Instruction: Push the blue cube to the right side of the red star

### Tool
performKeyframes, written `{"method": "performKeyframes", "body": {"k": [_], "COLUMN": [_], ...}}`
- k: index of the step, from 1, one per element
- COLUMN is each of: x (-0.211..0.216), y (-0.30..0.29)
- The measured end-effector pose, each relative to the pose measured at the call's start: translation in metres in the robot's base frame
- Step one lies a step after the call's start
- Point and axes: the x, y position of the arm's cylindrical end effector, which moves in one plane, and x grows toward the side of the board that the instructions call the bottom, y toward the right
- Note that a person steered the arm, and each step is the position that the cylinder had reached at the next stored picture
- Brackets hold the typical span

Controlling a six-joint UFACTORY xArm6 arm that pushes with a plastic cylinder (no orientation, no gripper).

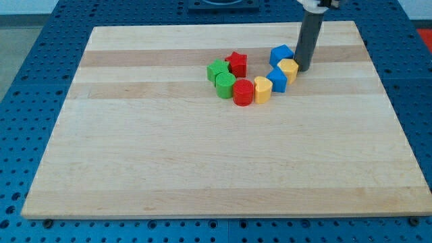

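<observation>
blue cube (281, 55) just left of my tip (302, 69)

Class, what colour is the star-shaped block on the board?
Red. The star shows clearly in the camera view, beside the green blocks.

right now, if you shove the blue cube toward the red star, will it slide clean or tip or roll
The blue cube looks squat and flat-faced, so it probably slides, not rolls. My tip sits at its lower right, off-centre, so it may twist. The wooden board looks smooth, so little drag is likely.
</observation>
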Motion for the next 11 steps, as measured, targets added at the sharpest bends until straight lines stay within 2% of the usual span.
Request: {"method": "performKeyframes", "body": {"k": [2, 4, 11], "x": [-0.018, -0.047, -0.025], "y": [0.029, 0.015, -0.042]}}
